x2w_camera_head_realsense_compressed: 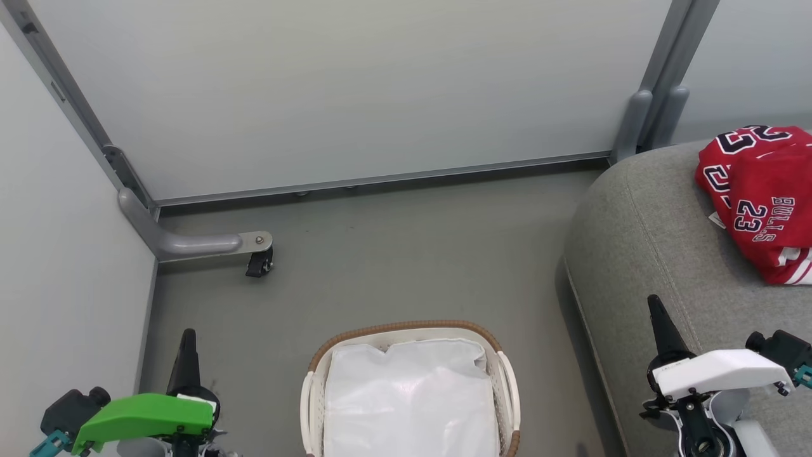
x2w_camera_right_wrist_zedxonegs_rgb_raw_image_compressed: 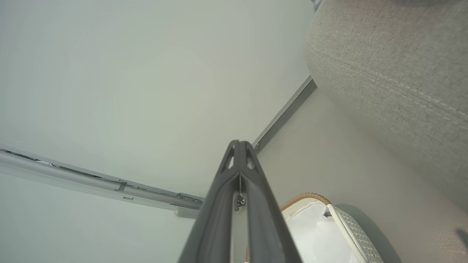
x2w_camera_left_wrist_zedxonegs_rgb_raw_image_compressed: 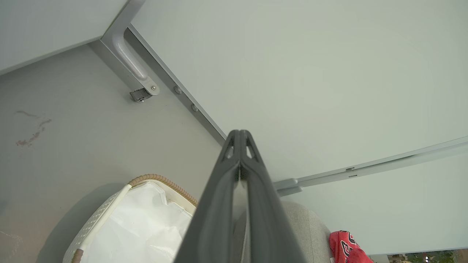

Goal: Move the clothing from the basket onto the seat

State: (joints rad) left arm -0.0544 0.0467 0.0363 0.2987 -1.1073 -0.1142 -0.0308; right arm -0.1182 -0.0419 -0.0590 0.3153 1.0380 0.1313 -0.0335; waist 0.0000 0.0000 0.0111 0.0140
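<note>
Here is the small oval white perforated plastic basket with the brown woven rim (x2w_camera_head_realsense_compressed: 406, 327), sitting on the grey floor (x2w_camera_head_realsense_compressed: 393, 254) just beside the big grey fabric-upholstered seat cushion (x2w_camera_head_realsense_compressed: 641, 254). Looking into it, I can make out the crumpled white cloth liner (x2w_camera_head_realsense_compressed: 409, 400) and nothing red at all. The red basketball clothing with white trim and black-and-white "23" numerals (x2w_camera_head_realsense_compressed: 761, 203) lies in a rumpled heap on top of the seat, well apart from the basket, toward the cushion's far right. I cannot tell exactly where one garment ends and the other begins, but several numerals show, so I'd say both pieces are in that pile. The left gripper (x2w_camera_head_realsense_compressed: 188, 346) hangs low to the basket's left, its two long dark fingers pressed together with nothing between them. The right gripper (x2w_camera_head_realsense_compressed: 654, 311) is the same, fingers together and holding nothing, poised over the near edge of the seat. By my reckoning the job looks done, with the clothing on the cushion and the basket down to its liner. At most, a last check under the liner's folds remains.
</note>
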